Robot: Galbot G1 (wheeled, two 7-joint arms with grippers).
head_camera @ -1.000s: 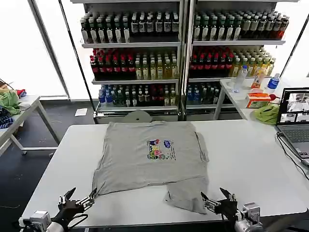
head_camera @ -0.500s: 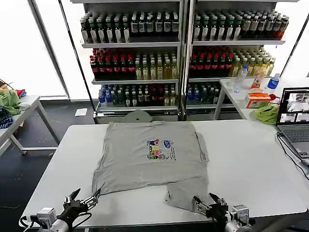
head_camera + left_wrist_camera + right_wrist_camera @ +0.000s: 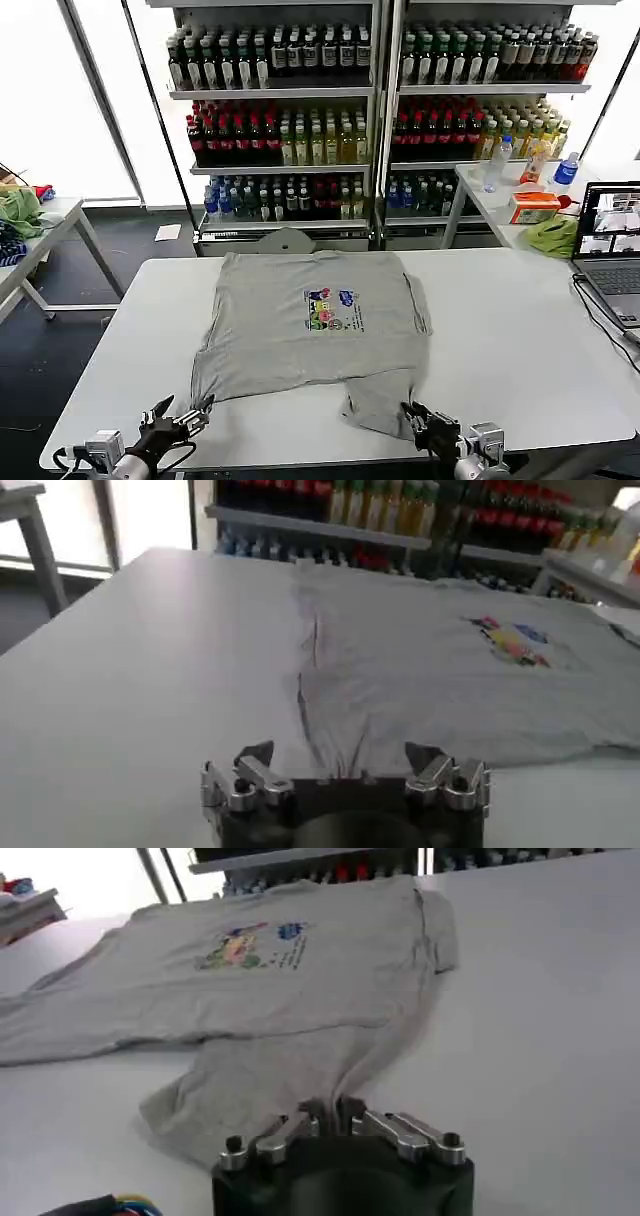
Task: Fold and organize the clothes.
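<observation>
Lying flat on the white table (image 3: pixel 520 340), print side up, collar toward the shelves and hem toward the robot — grey shirt (image 3: pixel 300 335), long axis running away from both arms. Right gripper (image 3: pixel 425 427) at the near table edge, fingers drawn close around the drooping hem flap, seemingly pinching fabric in the right wrist view (image 3: pixel 335 1116). Left gripper (image 3: pixel 175 420) just short of the near-left hem corner, fingers spread wide and holding nothing, cloth directly ahead of it in the left wrist view (image 3: pixel 345 770). Probably 2 corners to lift together, with the right side nearer to being gripped.
</observation>
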